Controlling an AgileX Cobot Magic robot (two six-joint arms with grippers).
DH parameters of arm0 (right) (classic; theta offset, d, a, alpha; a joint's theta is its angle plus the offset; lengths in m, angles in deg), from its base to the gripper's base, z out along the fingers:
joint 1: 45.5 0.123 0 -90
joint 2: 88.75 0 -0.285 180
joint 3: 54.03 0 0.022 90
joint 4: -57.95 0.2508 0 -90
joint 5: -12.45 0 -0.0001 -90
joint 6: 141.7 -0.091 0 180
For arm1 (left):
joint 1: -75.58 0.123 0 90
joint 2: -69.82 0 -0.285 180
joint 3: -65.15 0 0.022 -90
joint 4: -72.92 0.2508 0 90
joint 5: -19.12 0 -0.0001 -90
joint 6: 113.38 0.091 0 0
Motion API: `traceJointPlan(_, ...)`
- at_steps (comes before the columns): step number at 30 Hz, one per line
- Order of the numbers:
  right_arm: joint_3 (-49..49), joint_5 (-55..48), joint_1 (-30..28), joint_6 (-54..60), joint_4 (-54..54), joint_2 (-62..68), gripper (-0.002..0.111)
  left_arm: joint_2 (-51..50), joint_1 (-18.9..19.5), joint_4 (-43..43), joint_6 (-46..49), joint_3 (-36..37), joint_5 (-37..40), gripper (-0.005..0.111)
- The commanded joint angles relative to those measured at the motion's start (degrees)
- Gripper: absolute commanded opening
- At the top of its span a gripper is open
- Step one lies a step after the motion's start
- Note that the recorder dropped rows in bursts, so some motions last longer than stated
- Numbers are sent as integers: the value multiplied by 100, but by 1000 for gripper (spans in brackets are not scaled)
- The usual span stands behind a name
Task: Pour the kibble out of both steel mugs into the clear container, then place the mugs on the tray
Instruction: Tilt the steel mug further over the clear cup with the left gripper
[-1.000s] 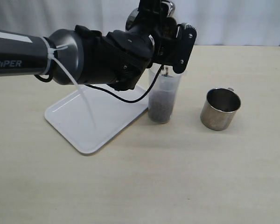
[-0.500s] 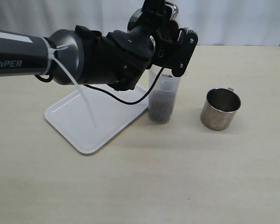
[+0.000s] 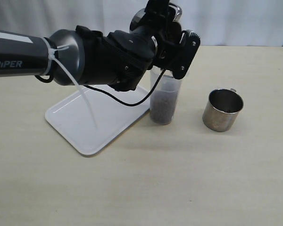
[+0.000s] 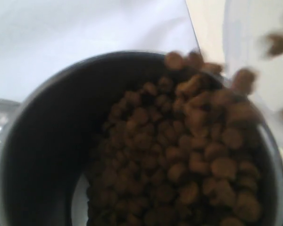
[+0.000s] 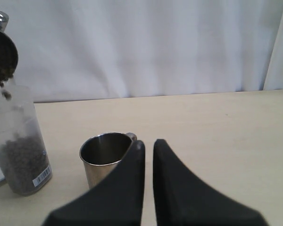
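My left gripper [image 3: 173, 34] is shut on a steel mug [image 5: 0, 52] and holds it tipped over the clear container [image 3: 166, 94]. The arm hides most of this mug in the exterior view. Kibble [image 4: 188, 155] is heaped at the mug's lowered lip, and loose pellets [image 5: 4, 92] are falling into the container. A dark layer of kibble [image 3: 162, 107] fills the container's lower part. The second steel mug [image 3: 222, 109] stands upright and empty to the right. In front of that mug [image 5: 104, 155], my right gripper [image 5: 148, 146] is shut on nothing. The white tray [image 3: 89, 123] lies left of the container.
The left arm's dark body [image 3: 99, 56] and a black cable [image 3: 132, 101] hang over the tray's far side. A white curtain [image 5: 141, 42] backs the table. Bare tabletop [image 3: 179, 179] lies in front of the tray and mugs.
The left gripper has rolled slightly further, tipping the mug more over the container. The empty mug, tray and right gripper have not moved.
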Motion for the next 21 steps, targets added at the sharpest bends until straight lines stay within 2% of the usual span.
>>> traceJointPlan(1, -24, -5, 20, 36, 9, -15, 5, 40, -49, 108, 37, -75, 197, 0)
traceJointPlan(21, -24, -5, 20, 36, 9, -15, 5, 40, -49, 108, 230, -75, 294, 0)
